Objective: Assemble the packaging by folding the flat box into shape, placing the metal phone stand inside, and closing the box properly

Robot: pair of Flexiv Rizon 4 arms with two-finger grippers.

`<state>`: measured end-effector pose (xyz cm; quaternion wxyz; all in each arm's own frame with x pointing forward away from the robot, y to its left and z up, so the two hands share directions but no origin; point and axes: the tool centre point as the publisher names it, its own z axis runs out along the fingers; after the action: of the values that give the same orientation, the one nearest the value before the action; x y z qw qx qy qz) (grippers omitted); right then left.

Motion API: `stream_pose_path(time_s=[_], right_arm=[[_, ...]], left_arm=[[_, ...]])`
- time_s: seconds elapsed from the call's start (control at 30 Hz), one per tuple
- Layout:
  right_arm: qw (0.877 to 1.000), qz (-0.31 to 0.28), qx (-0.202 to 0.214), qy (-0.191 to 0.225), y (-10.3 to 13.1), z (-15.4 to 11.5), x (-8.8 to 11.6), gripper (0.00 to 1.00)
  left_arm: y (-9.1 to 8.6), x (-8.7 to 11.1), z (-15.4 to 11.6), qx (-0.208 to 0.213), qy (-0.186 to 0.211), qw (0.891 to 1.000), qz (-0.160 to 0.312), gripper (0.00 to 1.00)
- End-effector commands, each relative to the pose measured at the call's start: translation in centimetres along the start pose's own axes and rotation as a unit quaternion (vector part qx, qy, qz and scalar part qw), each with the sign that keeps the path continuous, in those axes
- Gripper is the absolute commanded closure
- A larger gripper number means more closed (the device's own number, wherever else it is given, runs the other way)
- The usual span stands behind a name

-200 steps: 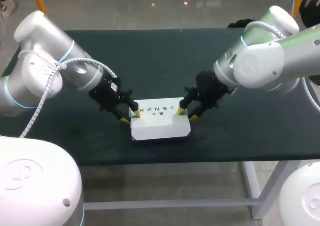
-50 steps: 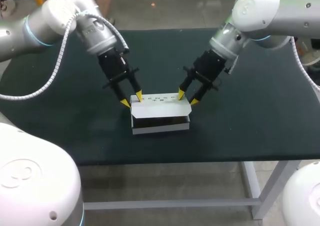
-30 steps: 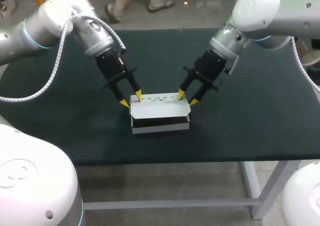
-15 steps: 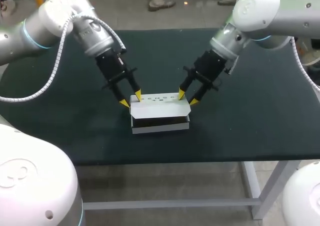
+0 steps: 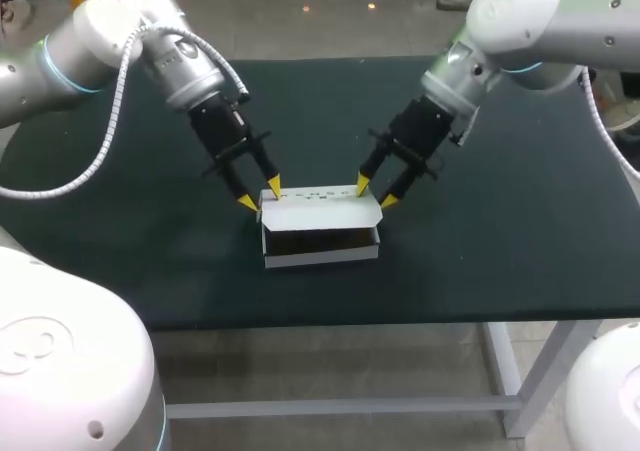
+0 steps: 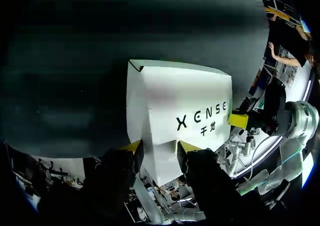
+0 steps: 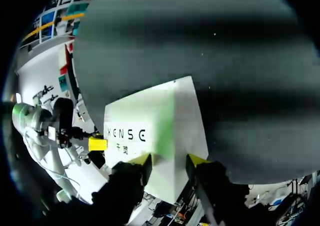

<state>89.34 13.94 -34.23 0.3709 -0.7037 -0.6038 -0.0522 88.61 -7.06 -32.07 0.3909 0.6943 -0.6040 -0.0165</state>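
A white cardboard box (image 5: pixel 320 257) sits on the dark table, near its front edge. Its printed lid (image 5: pixel 320 209) is hinged at the back and stands raised, showing a dark inside whose contents I cannot make out. My left gripper (image 5: pixel 260 195) is shut on the lid's left corner, and my right gripper (image 5: pixel 373 192) is shut on its right corner. In the left wrist view the lid (image 6: pixel 175 105) runs ahead of my left gripper (image 6: pixel 160 147), its edge between the fingers. In the right wrist view the lid (image 7: pixel 155 131) does the same at my right gripper (image 7: pixel 167 161).
The dark green table (image 5: pixel 500 241) carries nothing else that I can see. Its front edge lies a short way in front of the box. Both arms slant down to the box from the back corners.
Both grippers have lifted slightly, and the lid has swung further up and back. More of the dark inside shows than half a second ago.
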Motion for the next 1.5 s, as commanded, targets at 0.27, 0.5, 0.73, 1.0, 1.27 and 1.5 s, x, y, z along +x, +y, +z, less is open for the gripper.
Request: stream_pose_path(time_s=[0.27, 0.5, 0.73, 1.0, 1.27, 1.5], right_arm=[[0.998, 0.012, 0.056, 0.009, 1.2, -0.6, 0.3, 0.51], [0.998, 0.014, 0.056, 0.007, 1.0, -0.7, 0.4, 0.51], [0.999, 0.008, 0.051, 0.004, 0.9, -0.5, 0.0, 0.51], [1.0, -0.009, 0.025, -0.016, 0.5, -0.2, -0.3, 0.51], [0.999, -0.022, -0.004, -0.042, -0.1, 0.3, -0.5, 0.52], [0.998, -0.028, -0.02, -0.049, -0.6, 0.3, -0.9, 0.51]], left_arm=[[-1.0, 0.3, -0.3, -0.033, -0.003, 0.999, -0.012, 0.53], [-0.8, 0.1, -0.4, -0.022, -0.008, 1.0, -0.013, 0.52], [-0.2, -1.1, -0.5, 0.01, 0.003, 1.0, 0.008, 0.47], [0.2, -1.4, -0.6, 0.034, -0.007, 0.999, 0.041, 0.41], [0.2, -0.6, -0.4, 0.036, -0.036, 0.996, 0.067, 0.46], [0.3, -0.9, 0.2, 0.037, -0.044, 0.996, 0.074, 0.47]])
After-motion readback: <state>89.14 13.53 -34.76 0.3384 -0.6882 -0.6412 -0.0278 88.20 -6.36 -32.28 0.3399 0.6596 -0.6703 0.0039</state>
